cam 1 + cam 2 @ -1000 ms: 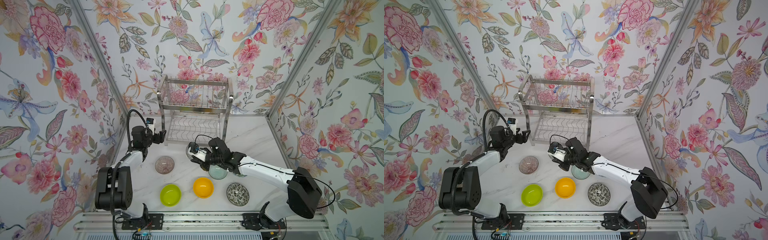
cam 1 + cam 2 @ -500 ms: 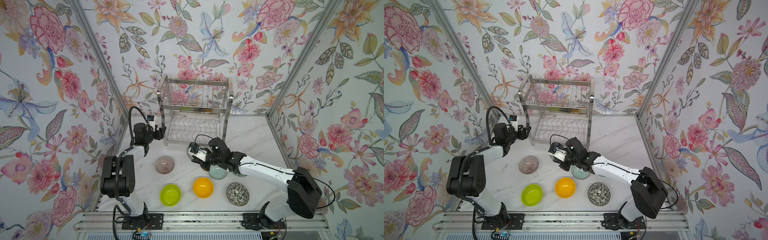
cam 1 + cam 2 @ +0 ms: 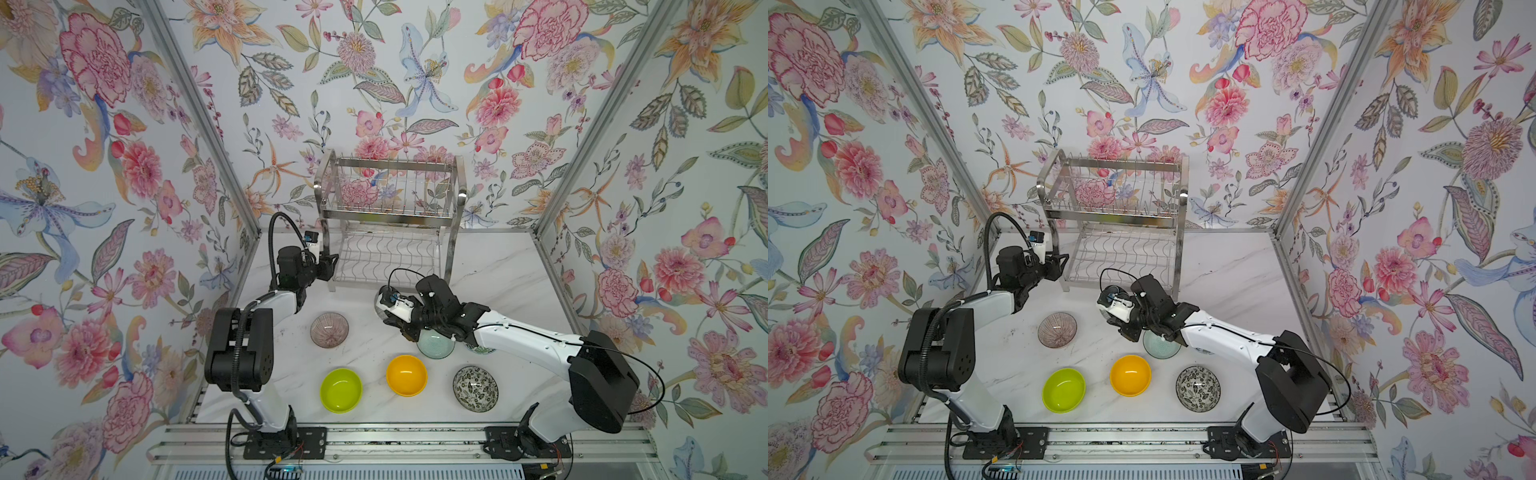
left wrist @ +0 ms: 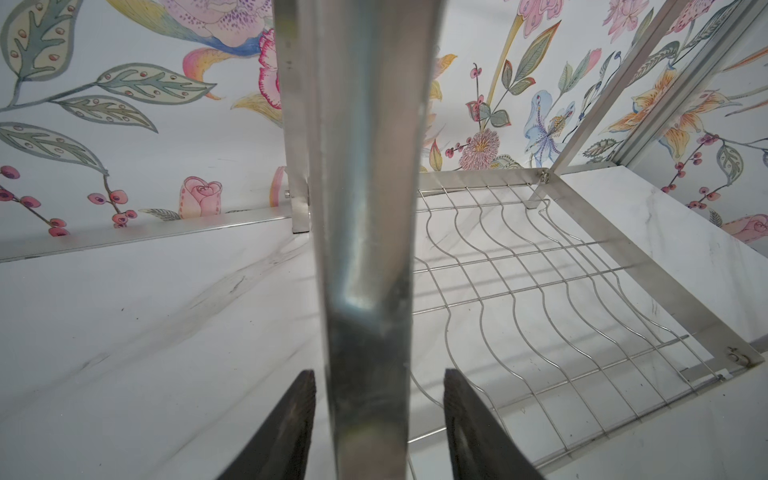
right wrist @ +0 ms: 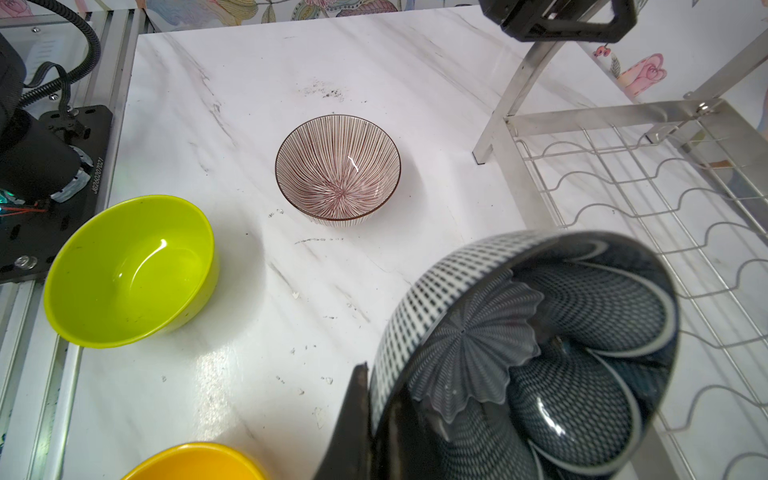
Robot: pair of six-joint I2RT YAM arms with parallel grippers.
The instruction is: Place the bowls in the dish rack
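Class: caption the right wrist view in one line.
Right gripper grips the navy flower bowl, tilted, near the dish rack.

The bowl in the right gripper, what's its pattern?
Dark navy bowl: mesh-textured flower petals inside, white with dark dashes outside. Right wrist view shows it best.

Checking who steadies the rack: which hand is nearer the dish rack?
Left. The left hand has a front post of the dish rack between its open fingers; the right hand, holding the navy bowl, hovers by the rack's front edge.
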